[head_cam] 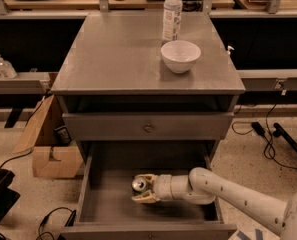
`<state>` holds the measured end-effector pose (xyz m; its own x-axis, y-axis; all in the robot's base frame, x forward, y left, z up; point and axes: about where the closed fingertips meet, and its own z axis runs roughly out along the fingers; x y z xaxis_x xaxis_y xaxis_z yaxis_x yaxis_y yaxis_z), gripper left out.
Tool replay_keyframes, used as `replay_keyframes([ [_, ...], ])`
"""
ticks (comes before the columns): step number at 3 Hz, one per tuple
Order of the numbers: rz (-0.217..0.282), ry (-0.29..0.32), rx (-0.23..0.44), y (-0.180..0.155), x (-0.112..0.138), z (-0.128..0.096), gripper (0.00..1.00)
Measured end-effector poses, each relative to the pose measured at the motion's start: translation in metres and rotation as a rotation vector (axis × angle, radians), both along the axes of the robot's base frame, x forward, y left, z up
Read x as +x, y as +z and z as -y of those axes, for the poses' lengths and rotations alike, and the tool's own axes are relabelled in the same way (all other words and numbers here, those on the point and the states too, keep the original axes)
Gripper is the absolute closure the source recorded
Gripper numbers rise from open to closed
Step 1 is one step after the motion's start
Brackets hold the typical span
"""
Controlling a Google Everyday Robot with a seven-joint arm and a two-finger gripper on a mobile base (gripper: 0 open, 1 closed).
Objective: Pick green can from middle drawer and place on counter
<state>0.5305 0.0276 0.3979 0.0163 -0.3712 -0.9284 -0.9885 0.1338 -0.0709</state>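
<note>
The green can (139,184) stands upright on the floor of the open middle drawer (105,201), its silver top showing. My gripper (137,188) reaches in from the right on a pale arm, low in the drawer. Its two tan fingers (146,199) sit on either side of the can and close on it. The can rests on the drawer floor. The grey counter (118,59) lies above, on top of the cabinet.
A clear bottle (172,13) and a white bowl (180,55) stand on the counter's back right. The upper drawer (148,128) is closed. A cardboard box (48,144) sits left of the cabinet. Cables (268,139) lie on the floor at right.
</note>
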Motion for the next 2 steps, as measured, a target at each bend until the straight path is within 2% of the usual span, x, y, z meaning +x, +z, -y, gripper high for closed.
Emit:
replay_keyframes([
  [1,-0.011,0.001,0.038,0.032,-0.02,-0.011,0.72],
  [2,-0.053,0.031,0.096,0.104,-0.057,-0.016,0.96],
])
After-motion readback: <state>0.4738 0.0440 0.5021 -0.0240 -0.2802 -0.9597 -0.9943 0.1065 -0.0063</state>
